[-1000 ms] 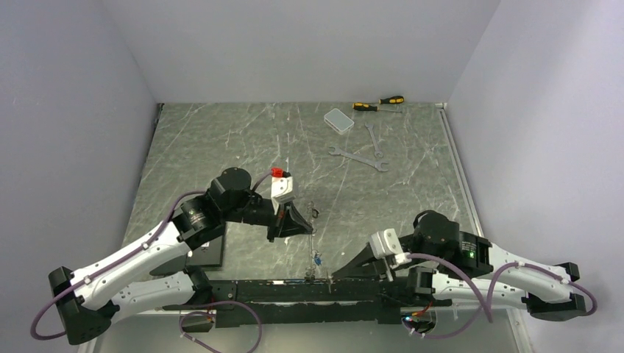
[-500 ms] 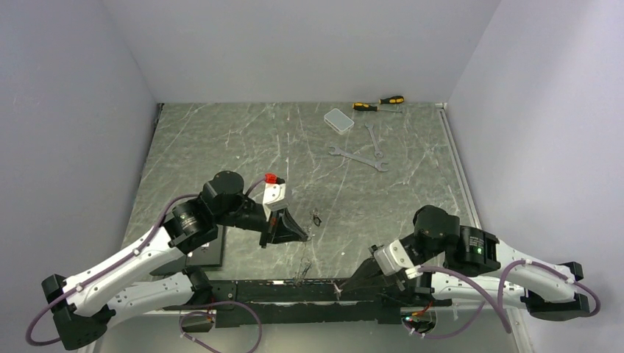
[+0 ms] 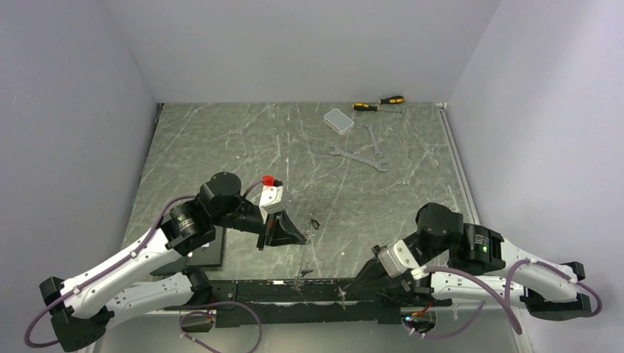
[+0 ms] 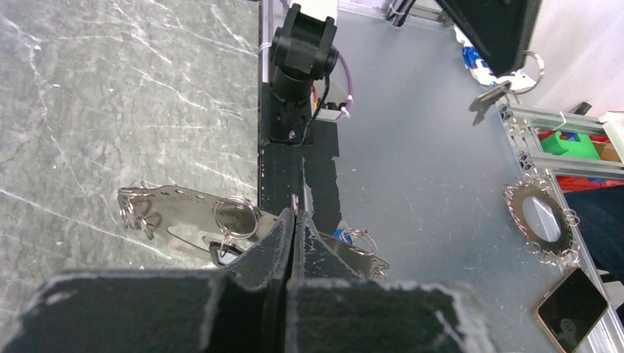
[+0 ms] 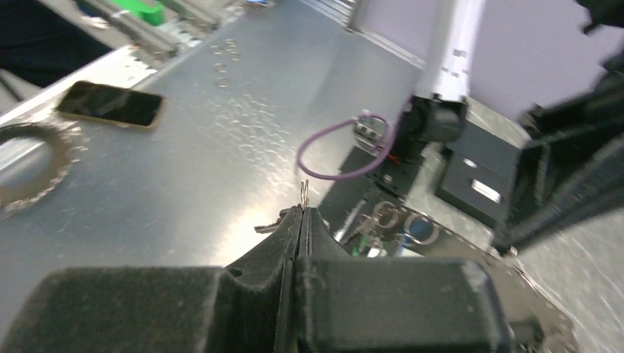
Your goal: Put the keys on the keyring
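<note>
The keyring is a thin silver oval band seen edge-on, hanging over the table's near edge. My left gripper is shut on its rim. In the left wrist view the keyring runs behind my shut fingers. It carries small split rings, a black-headed key and a blue-headed key. My right gripper is low at the near edge, right of the keyring's lower end. Its jaws are shut on a small key with thin metal poking past the tips. The keyring shows blurred beyond.
Two wrenches, two screwdrivers and a white box lie at the far right of the table. A black plate sits by the left arm. Off the table lie another oval ring and a phone.
My left gripper has stayed about where it was with the keyring. My right gripper has moved a little away from the keyring's lower end.
</note>
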Controlling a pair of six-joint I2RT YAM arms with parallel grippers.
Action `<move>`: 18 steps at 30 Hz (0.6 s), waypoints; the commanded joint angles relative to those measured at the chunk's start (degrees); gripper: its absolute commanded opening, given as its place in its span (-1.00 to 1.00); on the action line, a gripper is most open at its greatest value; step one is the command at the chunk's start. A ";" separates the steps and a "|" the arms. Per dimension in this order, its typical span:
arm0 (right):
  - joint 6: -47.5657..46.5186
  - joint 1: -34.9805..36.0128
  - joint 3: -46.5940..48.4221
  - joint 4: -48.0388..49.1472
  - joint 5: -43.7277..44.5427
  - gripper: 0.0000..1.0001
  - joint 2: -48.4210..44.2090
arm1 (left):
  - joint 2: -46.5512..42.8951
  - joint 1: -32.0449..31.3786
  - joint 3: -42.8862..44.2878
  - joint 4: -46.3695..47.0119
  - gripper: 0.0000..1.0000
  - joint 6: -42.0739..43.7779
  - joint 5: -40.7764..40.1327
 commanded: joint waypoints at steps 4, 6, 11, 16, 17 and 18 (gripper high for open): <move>5.05 -0.17 -4.39 13.26 36.57 -1.00 -2.05 | -2.89 -0.24 -1.26 3.24 -1.00 -1.03 -6.49; 5.49 -0.17 -5.51 14.68 45.32 -1.00 -0.51 | -3.31 -0.23 -2.35 4.82 -1.00 -1.89 -9.05; 7.34 -0.17 -7.08 16.38 55.63 -1.00 4.51 | -2.66 -0.24 -5.51 12.45 -1.00 -4.91 -13.49; 7.20 -0.12 -9.98 20.24 57.02 -1.00 5.28 | 1.24 -0.25 -5.01 15.29 -1.00 -5.46 -15.79; 7.05 -0.11 -10.22 20.52 57.25 -1.00 5.25 | 1.95 -0.23 -4.78 15.41 -1.00 -5.49 -16.43; 6.84 -0.09 -10.38 20.50 57.48 -1.00 5.24 | 2.64 -0.23 -4.53 15.38 -1.00 -5.52 -17.10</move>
